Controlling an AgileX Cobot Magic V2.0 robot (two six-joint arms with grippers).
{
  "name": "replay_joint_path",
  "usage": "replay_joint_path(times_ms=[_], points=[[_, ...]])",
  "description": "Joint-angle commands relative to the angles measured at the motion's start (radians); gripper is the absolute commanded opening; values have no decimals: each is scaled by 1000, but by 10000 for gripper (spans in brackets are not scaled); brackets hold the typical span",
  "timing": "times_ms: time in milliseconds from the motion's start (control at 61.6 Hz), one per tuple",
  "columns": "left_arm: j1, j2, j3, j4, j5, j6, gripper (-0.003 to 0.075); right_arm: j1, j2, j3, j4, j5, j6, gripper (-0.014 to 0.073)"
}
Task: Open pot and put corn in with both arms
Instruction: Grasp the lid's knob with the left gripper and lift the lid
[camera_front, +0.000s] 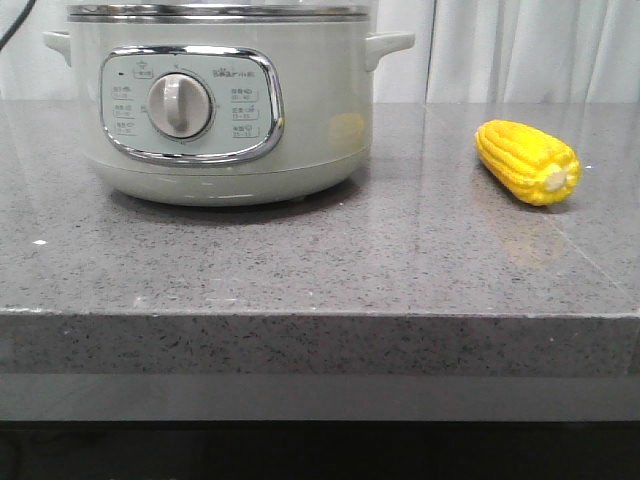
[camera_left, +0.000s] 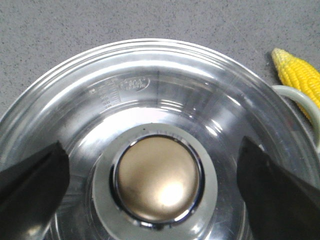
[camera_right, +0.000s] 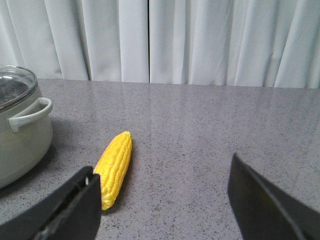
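so the pot (camera_front: 225, 100) sits on the grey speckled counter (camera_front: 300, 260) toward the left, glass lid (camera_left: 150, 95) on it. left gripper (camera_left: 155, 175) hangs right over the lid with its jaws spread wide on either side of the gold knob (camera_left: 159, 180), not touching it. the corn (camera_front: 527, 161) lies on the counter well off to the pot's right. right gripper (camera_right: 162, 200) is spread open too, low over the counter, corn just beside one finger (camera_right: 70, 210), nothing held
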Motion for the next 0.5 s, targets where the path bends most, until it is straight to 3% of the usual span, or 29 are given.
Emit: replay_joint_path(times_ms=[0, 146, 487], points=[[-8, -48, -34, -11, -68, -8, 661, -7, 15, -33, 0, -72, -6, 548], [-8, -48, -34, -11, -66, -8, 624, -7, 15, -33, 0, -72, -6, 548], [-8, -38, -34, -11, -62, -8, 391, -7, 15, -33, 0, -72, -6, 548]])
